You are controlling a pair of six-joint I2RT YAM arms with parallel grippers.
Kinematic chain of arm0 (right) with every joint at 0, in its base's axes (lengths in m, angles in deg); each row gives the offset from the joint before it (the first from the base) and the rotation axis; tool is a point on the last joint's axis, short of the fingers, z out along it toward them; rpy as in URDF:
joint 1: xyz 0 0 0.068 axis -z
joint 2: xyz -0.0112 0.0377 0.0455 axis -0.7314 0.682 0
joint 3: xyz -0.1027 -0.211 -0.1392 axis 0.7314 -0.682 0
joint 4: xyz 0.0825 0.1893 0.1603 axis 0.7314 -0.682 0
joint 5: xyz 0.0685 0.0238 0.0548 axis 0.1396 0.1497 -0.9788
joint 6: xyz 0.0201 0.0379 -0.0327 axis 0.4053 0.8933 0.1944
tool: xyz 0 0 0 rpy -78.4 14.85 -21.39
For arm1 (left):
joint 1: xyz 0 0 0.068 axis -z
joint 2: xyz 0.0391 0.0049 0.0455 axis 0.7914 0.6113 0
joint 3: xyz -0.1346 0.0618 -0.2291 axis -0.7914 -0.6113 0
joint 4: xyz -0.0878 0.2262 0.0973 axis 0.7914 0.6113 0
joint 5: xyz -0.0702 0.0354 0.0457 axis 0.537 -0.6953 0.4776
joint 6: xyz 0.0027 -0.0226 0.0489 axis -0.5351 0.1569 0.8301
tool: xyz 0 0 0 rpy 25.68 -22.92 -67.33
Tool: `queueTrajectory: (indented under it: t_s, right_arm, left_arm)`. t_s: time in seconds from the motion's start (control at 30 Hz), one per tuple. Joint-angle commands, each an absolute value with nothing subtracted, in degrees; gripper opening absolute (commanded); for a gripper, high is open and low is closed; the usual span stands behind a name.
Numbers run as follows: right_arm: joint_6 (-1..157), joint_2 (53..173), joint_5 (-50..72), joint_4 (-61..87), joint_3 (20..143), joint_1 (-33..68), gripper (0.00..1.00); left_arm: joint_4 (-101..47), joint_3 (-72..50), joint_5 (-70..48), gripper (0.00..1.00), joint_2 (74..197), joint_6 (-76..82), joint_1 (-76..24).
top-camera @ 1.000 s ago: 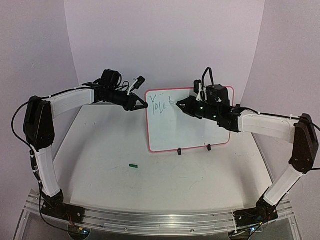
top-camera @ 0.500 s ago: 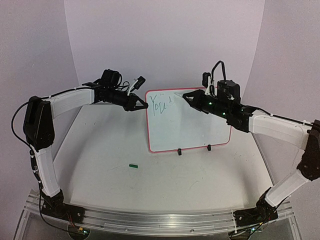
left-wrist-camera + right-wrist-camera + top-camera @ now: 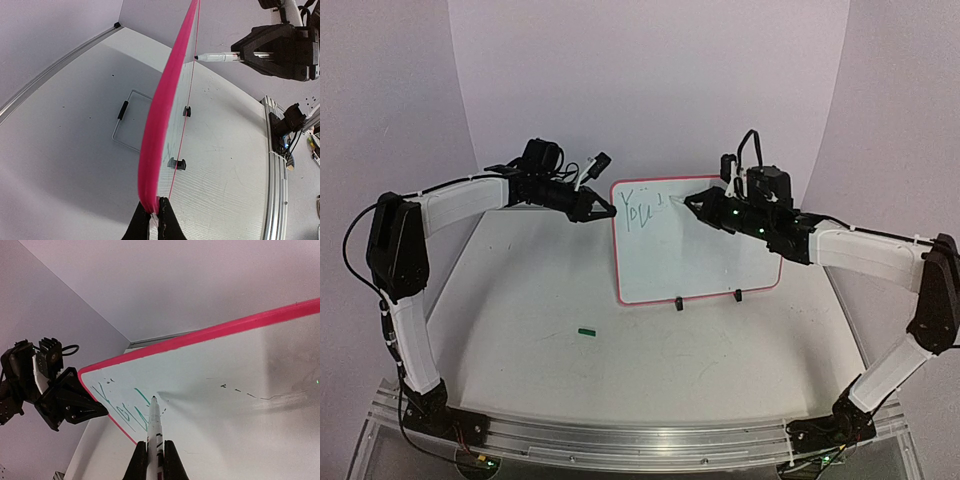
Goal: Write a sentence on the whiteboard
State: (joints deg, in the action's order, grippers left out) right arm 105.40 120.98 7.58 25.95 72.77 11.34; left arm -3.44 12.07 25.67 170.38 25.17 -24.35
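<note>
The left gripper (image 3: 604,211) reaches in from the left edge of the table and meets the whiteboard (image 3: 700,255) at the upper part of its left side. In the left wrist view its jaws are closed tight on the red frame (image 3: 159,125), one finger on each face, with nothing but the frame between them.

The whiteboard stands upright on two black clip feet (image 3: 678,302) near the far edge of the table, somewhat right of the middle, its white face turned toward the near edge. A small green piece (image 3: 586,331) lies on the table (image 3: 520,290) well apart from the board, nearer the near edge and left of the middle.

In the board's upper left corner the sentence (image 3: 641,212) shows only as green strokes reading "You" and a short mark or two beside it.

Right of that writing, the right gripper (image 3: 693,203) comes in from the right edge of the table. Its jaws are clamped on a white marker (image 3: 154,422), which runs straight out between the fingers (image 3: 172,460). The marker's dark tip is at the board's face just right of the green letters and seems to touch it.
</note>
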Motion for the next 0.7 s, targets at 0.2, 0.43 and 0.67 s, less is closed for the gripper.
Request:
queueTrajectory:
  t_s: [0.2, 0.43, 0.67]
  right_arm:
    - [105.86, 122.50, 8.62, 26.56, 75.37, 11.74, 0.00]
    - [107.20, 121.21, 10.84, 26.08, 73.33, 12.32, 0.00]
    - [107.44, 120.09, 10.89, 25.34, 71.45, 12.44, 0.00]
  left_arm:
    - [-0.34, 11.30, 23.15, 0.00, 169.70, 27.27, -22.79]
    - [-0.24, 11.36, 23.15, 0.00, 169.68, 27.26, -22.78]
    - [-0.24, 11.45, 23.17, 0.00, 169.71, 27.27, -22.74]
